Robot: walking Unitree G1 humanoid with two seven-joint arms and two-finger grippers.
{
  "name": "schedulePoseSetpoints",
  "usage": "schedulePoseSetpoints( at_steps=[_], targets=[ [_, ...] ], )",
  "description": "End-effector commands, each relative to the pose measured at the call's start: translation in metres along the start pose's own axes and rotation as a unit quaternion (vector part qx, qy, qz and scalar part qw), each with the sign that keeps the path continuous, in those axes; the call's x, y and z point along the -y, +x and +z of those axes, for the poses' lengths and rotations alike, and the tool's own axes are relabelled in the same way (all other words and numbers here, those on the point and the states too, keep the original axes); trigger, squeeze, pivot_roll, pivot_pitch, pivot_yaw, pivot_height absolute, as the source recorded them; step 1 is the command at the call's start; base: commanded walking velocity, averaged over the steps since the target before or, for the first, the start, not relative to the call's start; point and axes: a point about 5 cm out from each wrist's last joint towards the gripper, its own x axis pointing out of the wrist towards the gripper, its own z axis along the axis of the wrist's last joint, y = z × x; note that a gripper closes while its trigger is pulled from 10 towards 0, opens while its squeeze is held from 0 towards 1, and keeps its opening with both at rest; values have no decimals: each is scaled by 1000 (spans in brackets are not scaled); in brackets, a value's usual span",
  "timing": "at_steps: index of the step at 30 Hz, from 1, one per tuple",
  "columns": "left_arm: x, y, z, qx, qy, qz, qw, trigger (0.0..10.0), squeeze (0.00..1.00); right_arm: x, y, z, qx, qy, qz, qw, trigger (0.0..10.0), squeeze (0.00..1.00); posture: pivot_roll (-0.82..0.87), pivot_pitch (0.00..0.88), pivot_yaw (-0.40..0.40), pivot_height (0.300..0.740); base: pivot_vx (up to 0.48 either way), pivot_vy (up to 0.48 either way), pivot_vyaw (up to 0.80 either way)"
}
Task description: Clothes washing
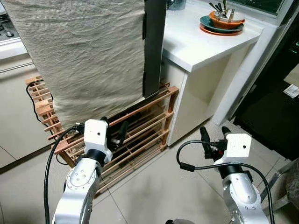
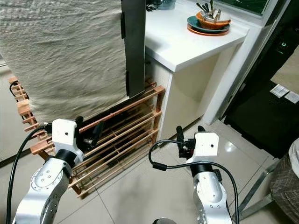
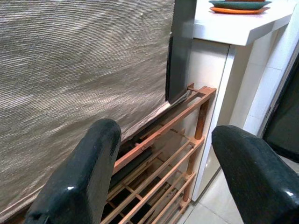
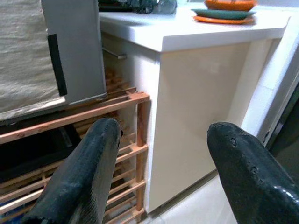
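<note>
You are facing a wooden slatted rack (image 1: 140, 126) in the centre of the left eye view, standing on the tiled floor (image 1: 159, 186). A large beige cloth (image 1: 84, 56) fills the upper left of the frame and hangs down over the rack's back part; another piece of fabric lies on the chair at the right edge. A dark grey panel (image 1: 154, 46) stands upright at the cloth's right edge, its lower end just above the rack's top rail. To the right of it a white worktop (image 1: 196, 39) carries stacked plates and an orange bowl (image 1: 223, 22) with utensils in it, in the upper right of the frame.

Your left pincer (image 1: 114, 130) sits low at centre left, right in front of the rack's slats, fingers spread wide and empty. Your right pincer (image 1: 214, 135) hovers at lower right over the floor, beside the cream cabinet side (image 1: 201, 98), also wide apart and empty.

The left wrist view looks between its fingers (image 3: 84, 177) at the cloth's ribbed weave and the rack's corner post. The right wrist view adds a black strip on the grey panel (image 4: 74, 56) and a dark shape (image 4: 32, 154) on the rack's lower shelf
</note>
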Motion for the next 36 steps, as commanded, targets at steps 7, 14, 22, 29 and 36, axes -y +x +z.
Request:
schedulePoseSetpoints(
  at_steps=[7,14,22,29,36],
  targets=[
    [-4,3,3,5,0,6,1000,10000,0,2,-2,2,4,-2,-4,1000,10000,0,-66,0,12,740,0,0,0],
    [-1,3,4,9,3,0,1000,10000,0,0,1,4,6,-6,2,1000,10000,0,-66,0,5,740,0,0,0],
    [1,4,7,19,2,-9,1000,10000,0,0,4,7,12,-5,4,1000,10000,0,-64,0,2,740,69,0,0],
    [0,7,16,31,7,-13,999,10000,0,-5,7,11,21,1,9,1000,10000,0,-51,0,9,740,369,0,0],
    [1,7,18,34,10,-16,999,10000,0,-5,7,12,24,6,9,1000,10000,0,-43,0,2,740,380,0,0]
  ],
)
